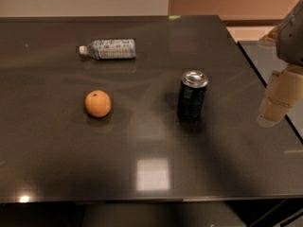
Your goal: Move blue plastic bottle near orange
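Note:
The blue plastic bottle (109, 49) lies on its side at the back of the dark table (57, 141), white cap pointing left. The orange (98, 103) sits in front of it, nearer the table's middle left. My gripper (279, 100) hangs at the far right, over the table's right edge, well away from both the bottle and the orange, and holds nothing that I can see.
A dark can (192, 94) with a silver top stands upright right of the middle, between the gripper and the orange. The table's right edge (265, 84) runs diagonally beside the gripper. A second glossy surface lies beyond it at the right.

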Available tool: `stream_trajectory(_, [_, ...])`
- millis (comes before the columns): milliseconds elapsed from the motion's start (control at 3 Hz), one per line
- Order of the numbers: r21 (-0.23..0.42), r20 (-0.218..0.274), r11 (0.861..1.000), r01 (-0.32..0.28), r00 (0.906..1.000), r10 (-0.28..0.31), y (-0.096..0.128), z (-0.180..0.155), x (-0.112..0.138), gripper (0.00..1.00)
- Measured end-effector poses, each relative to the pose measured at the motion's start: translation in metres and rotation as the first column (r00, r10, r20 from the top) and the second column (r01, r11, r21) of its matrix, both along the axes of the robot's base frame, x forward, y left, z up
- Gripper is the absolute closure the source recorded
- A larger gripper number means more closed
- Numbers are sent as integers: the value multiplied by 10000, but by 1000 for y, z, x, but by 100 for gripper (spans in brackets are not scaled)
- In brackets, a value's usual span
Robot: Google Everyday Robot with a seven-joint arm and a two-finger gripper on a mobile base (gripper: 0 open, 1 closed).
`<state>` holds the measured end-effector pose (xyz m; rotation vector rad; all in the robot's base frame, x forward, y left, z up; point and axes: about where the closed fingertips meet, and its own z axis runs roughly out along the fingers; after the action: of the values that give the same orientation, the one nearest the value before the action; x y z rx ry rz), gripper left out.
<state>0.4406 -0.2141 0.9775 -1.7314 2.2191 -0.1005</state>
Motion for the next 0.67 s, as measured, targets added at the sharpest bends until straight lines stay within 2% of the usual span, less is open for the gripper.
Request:
stream_trajectory(333, [123, 160, 9995, -288, 9995, 286, 13, 3, 20, 0])
stream_trajectory(667, [238, 193, 9967, -774, 9968, 770, 35, 1, 53, 0])
